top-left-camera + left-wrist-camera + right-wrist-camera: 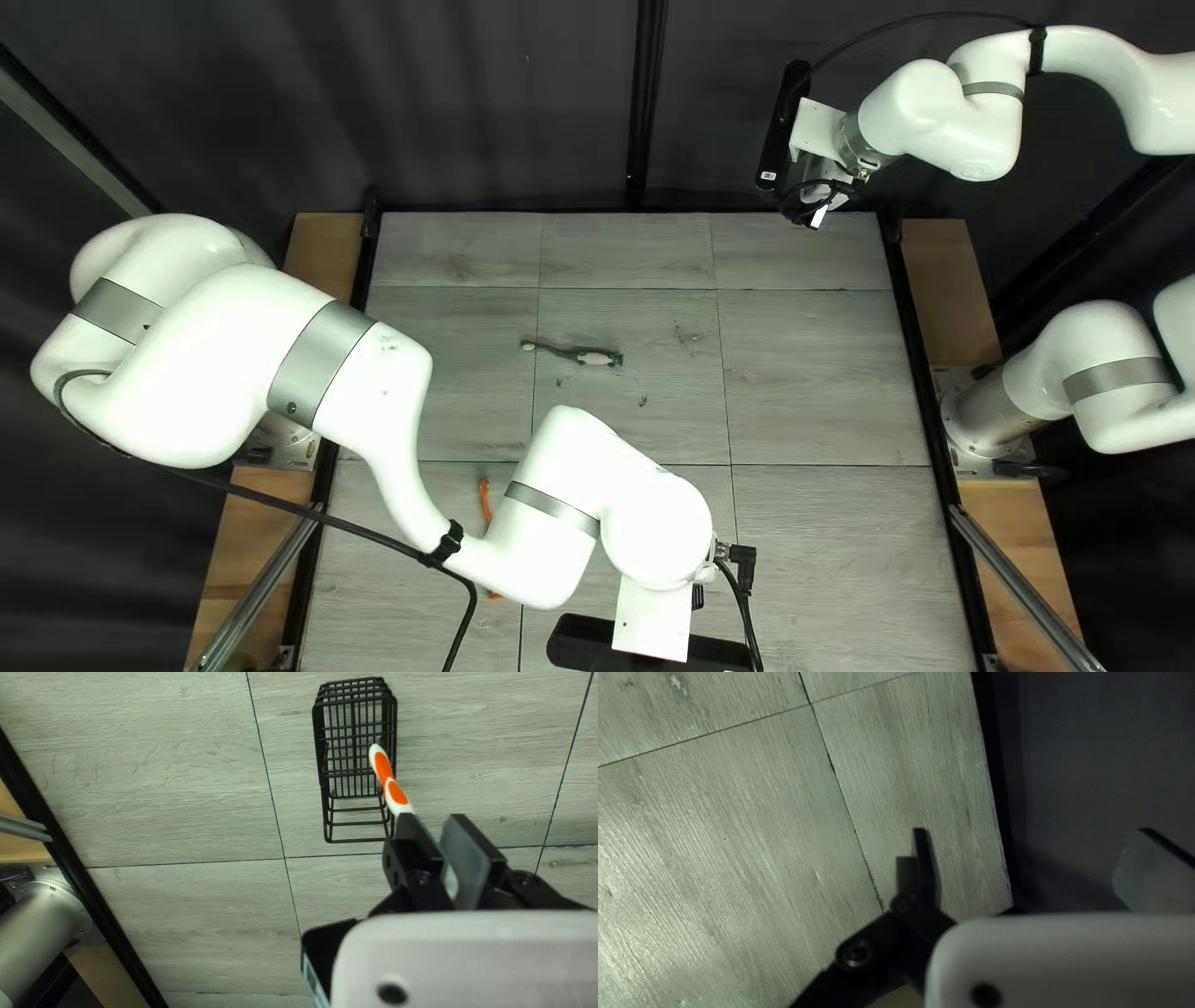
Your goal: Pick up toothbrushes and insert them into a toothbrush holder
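Nearest, the left gripper [431,817] is pinched narrow on an orange-and-white toothbrush [391,787], its free end reaching out over the black wire holder [358,840], presumably so that end can go in first, though I cannot tell whether it is inside yet. Beyond lies a dark toothbrush [579,355], probably awaiting its turn, and farthest off the right gripper [1032,830] stands wide and empty, likely parked to leave working room
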`<state>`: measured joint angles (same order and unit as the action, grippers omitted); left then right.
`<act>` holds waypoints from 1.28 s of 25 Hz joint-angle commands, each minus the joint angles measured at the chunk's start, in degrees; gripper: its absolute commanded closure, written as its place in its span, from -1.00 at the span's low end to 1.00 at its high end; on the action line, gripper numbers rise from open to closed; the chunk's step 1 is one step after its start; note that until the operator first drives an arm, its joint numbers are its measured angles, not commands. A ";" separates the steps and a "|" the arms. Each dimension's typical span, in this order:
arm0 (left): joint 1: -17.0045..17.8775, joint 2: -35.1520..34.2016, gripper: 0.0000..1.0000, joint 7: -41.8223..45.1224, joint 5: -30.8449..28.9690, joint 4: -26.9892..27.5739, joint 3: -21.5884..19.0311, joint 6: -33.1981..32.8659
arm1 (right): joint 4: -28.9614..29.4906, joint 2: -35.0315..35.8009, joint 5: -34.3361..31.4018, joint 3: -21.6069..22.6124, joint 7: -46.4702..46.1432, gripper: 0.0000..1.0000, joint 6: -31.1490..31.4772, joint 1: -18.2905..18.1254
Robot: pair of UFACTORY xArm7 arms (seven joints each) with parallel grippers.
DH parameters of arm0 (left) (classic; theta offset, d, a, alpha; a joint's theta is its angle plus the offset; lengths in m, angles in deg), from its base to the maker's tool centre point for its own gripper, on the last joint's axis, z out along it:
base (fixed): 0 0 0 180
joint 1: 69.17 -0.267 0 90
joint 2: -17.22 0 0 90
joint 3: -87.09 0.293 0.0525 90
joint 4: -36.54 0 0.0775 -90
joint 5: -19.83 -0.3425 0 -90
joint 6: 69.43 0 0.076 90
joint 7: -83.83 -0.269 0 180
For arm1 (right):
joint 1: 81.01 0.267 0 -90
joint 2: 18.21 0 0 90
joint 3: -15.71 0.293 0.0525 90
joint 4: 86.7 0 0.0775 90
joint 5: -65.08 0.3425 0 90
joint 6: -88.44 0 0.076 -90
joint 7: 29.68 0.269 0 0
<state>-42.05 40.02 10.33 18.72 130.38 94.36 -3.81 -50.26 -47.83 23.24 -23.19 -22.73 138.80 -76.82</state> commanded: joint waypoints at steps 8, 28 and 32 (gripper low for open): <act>-0.05 1.86 1.00 -0.16 0.10 2.06 -0.13 1.93 | 0.00 0.00 0.00 0.00 0.00 -1.00 0.00 0.00; 1.34 5.28 1.00 1.18 -2.89 5.93 0.48 4.73 | 0.00 0.00 0.00 0.00 0.00 -1.00 0.00 0.00; 1.20 5.89 1.00 0.96 -2.74 6.61 0.46 5.65 | 0.00 0.00 0.00 0.00 0.00 -1.00 0.00 0.00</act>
<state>-40.77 45.61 11.38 15.89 136.60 94.83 1.37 -50.26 -47.83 23.24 -23.19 -22.73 138.80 -76.82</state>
